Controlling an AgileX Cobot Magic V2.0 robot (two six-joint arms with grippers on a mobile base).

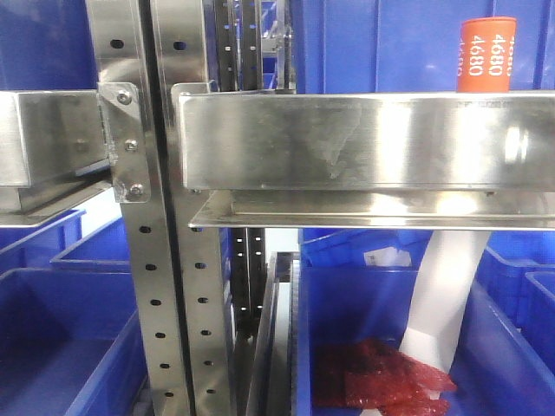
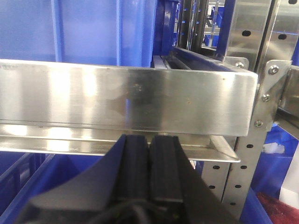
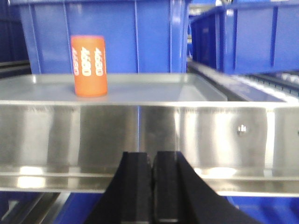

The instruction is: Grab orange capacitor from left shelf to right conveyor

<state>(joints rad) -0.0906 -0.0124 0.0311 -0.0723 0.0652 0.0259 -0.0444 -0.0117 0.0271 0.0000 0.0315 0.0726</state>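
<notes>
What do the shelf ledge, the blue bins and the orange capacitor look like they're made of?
Shelf ledge: sheet metal, likely stainless steel. It is shiny, with streaky reflections and folded edges.
Blue bins: moulded plastic, judging by the ribs and soft sheen.
Orange capacitor: matte orange skin with white print, probably a plastic or paper sleeve. The core isn't visible.

Orange capacitor (image 1: 486, 54) upright on shiny steel shelf (image 1: 347, 143)
</notes>
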